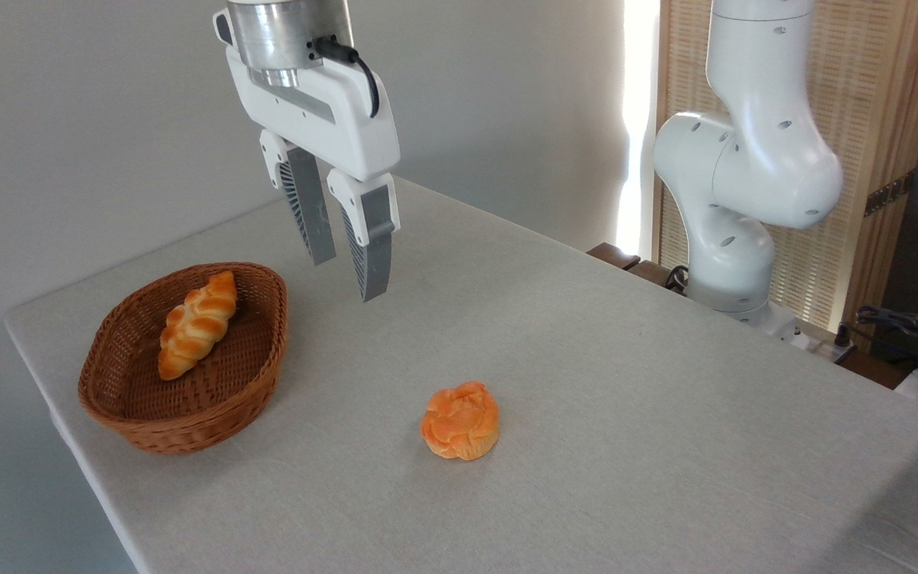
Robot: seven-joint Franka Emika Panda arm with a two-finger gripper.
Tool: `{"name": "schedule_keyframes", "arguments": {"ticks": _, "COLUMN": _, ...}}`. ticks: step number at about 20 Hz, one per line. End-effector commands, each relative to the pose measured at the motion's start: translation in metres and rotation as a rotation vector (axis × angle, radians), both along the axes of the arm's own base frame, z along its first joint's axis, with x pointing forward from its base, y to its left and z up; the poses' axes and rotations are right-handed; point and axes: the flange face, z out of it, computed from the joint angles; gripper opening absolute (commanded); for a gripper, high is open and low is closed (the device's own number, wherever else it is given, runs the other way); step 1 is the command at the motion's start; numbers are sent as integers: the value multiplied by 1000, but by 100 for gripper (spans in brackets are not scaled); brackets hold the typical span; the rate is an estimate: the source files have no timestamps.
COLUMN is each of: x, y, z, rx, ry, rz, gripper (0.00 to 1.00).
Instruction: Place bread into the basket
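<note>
On the near middle of the table, the bun sat alone on the pale cloth, its swirled orange top facing up, touching nothing else. Well to its left, near the table's left edge, stood the basket, an oval of brown wicker with low sides. Inside it lay a loaf, long, braided and golden, resting along the basket's floor with its far end tilted up toward the far rim. Above the table, beyond the bun and just right of the basket's far end, hung the gripper, clear of the cloth and of every object. Its two grey ribbed fingers pointed down and slightly toward the near side, with a wide gap between them and nothing held there. A white housing carried the fingers, topped by a metal cylinder from which a black cable curved down the right side. At the far right, the arm rose in thick white segments from its base beyond the table's far edge, in front of a slatted wooden screen. Dark cables and gear lay at the far right edge of the view, too small to make out.
</note>
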Motion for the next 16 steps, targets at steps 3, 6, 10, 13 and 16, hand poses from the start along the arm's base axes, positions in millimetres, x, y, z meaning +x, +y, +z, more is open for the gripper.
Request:
{"name": "schedule_keyframes", "arguments": {"ticks": 3, "x": -28, "y": 16, "z": -43, "rx": 2, "ry": 64, "rz": -52, "gripper": 100}}
{"name": "schedule_keyframes", "arguments": {"ticks": 6, "x": -45, "y": 42, "z": -83, "rx": -7, "ry": 27, "rz": -82, "gripper": 100}}
{"name": "schedule_keyframes", "arguments": {"ticks": 10, "x": -51, "y": 51, "z": -151, "rx": 85, "ry": -1, "rz": -123, "gripper": 100}}
{"name": "schedule_keyframes", "arguments": {"ticks": 13, "x": -59, "y": 50, "z": -177, "rx": 93, "ry": 31, "rz": -131, "gripper": 100}}
{"name": "schedule_keyframes", "arguments": {"ticks": 16, "x": -58, "y": 46, "z": -196, "rx": 91, "ry": 66, "rz": -140, "gripper": 100}}
